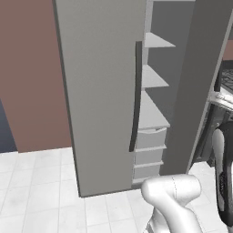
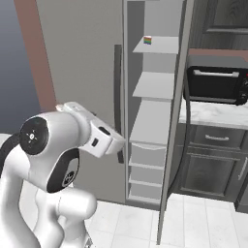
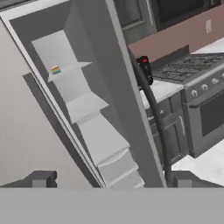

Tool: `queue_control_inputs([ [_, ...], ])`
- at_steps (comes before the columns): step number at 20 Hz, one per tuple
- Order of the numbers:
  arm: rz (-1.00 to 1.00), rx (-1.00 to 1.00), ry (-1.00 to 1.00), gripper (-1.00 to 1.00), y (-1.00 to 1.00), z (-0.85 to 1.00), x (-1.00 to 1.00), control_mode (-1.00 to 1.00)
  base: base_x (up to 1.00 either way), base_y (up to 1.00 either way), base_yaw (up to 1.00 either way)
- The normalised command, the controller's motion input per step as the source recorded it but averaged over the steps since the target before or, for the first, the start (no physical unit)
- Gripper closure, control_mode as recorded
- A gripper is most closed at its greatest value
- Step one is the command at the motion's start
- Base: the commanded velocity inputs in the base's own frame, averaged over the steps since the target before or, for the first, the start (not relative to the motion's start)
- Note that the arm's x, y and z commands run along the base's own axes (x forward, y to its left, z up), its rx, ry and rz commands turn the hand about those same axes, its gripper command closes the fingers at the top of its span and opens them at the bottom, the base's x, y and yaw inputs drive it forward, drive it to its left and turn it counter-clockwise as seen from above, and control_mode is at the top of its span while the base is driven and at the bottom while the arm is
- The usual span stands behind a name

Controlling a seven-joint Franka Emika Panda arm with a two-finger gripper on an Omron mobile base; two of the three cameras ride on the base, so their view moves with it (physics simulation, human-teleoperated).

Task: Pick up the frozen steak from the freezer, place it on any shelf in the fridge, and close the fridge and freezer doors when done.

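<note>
Pincer [image 3: 111,180] spread and empty, facing the open freezer [image 2: 152,116].

The freezer's narrow bay stands between a shut grey door [image 1: 102,91] with a long dark handle [image 1: 135,95] and its own door [image 2: 173,121], swung out edge-on. Opaque grey shelves [image 2: 152,86] above, drawers [image 2: 147,155] below, with free room before them. A small rainbow-striped box [image 2: 148,40] sits on an upper shelf; no writing is legible. I cannot find the frozen steak.
</note>
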Motion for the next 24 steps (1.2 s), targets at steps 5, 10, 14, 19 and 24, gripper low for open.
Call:
queue_control_inputs([
  [5, 0.09, 0.24, 0.29, -1.0, -1.0, 0.05, -1.0, -1.0, 0.0, 0.0, 0.0],
  [10, 0.17, 0.19, 0.18, -1.0, -1.0, -0.03, -0.46, -1.0, 0.0, 0.0, 0.0],
  [14, 0.22, 0.09, 0.0, -1.0, -0.94, -0.23, 0.05, -1.0, 0.0, 0.0, 0.0],
  [19, 0.14, 0.01, 0.0, -1.0, -0.52, -0.39, 0.52, -1.0, 0.0, 0.0, 0.0],
  [24, 0.07, 0.0, 0.0, -1.0, -0.18, -0.53, 0.89, -1.0, 0.0, 0.0, 0.0],
])
